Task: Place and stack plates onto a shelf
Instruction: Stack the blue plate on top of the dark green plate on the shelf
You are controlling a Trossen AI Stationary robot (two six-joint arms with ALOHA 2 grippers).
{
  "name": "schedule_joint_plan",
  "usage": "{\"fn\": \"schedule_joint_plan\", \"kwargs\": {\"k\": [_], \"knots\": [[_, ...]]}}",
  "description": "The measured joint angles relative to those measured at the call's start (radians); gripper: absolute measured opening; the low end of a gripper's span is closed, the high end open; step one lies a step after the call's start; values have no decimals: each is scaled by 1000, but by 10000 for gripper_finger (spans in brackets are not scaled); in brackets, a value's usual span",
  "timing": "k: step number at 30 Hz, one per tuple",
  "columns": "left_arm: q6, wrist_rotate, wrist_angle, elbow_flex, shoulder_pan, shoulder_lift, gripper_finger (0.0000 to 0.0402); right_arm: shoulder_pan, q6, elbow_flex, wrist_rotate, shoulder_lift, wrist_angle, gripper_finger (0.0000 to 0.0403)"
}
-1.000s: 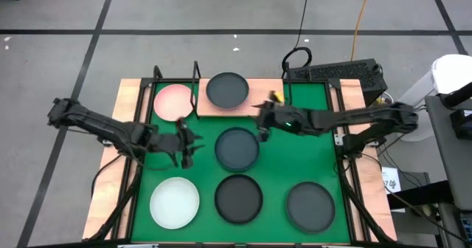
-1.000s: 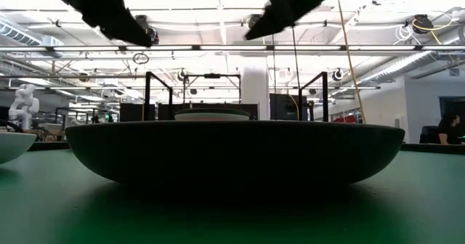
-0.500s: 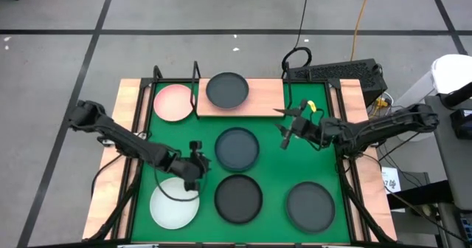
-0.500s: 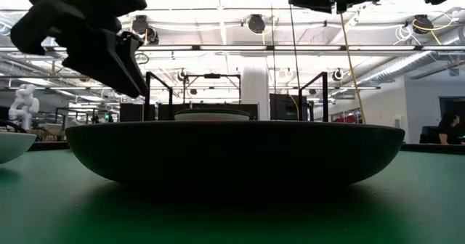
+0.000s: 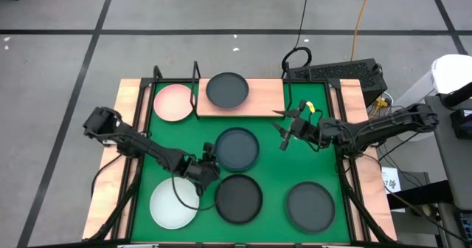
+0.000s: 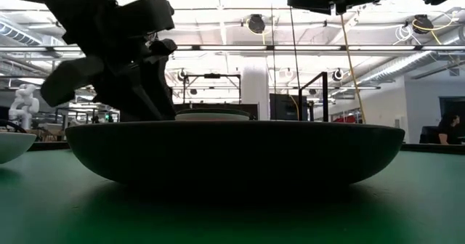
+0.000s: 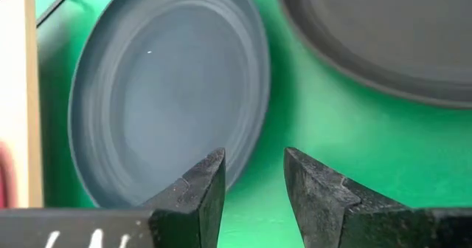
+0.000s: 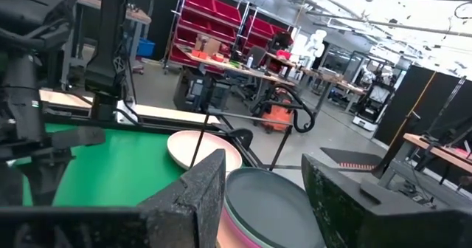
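Observation:
My left gripper [image 5: 211, 158] [image 7: 254, 156] is open and low over the green mat. It sits at the near-left rim of the blue-grey plate [image 5: 237, 148] [image 7: 169, 93], with a black plate [image 5: 238, 198] [image 7: 391, 34] beside it. Whether a finger touches the rim I cannot tell. My right gripper [image 5: 283, 130] [image 8: 262, 167] hovers open, right of the blue-grey plate. The wooden shelf [image 5: 269, 97] carries a dark plate [image 5: 227, 90] [image 8: 273, 200] stacked on a magenta one [image 8: 240, 233]. A pink plate [image 5: 174, 102], a white plate [image 5: 175, 204] and a dark grey plate [image 5: 310, 207] lie flat on the mat.
Black wire uprights [image 5: 196, 74] stand at the shelf's ends. A keyboard [image 5: 335, 72] and cables lie beyond the table's far right corner. In the low view a dark plate [image 6: 232, 153] fills the foreground. Bare green mat [image 5: 295, 163] lies under the right arm.
My left gripper has moved toward the table's near edge and to the right, and has come down, from beside the pink plate to the blue-grey plate's near-left rim. My right gripper drew back from the shelf toward the table's right, then stayed still. No plate has moved.

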Motion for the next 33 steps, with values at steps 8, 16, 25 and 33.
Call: {"fn": "schedule_joint_plan", "kwargs": {"k": [8,16,25,33], "knots": [[88,15,-7,0,39,-1,145,0,-4,0,0,0,0,160],[155,173,14,0,104,16,145,-3,-37,0,-1,0,0,160],[222,199,47,-1,149,71,145,-16,-33,0,-1,0,-21,160],[189,173,51,-2,180,96,62,-16,-23,0,0,0,-22,160]]}}
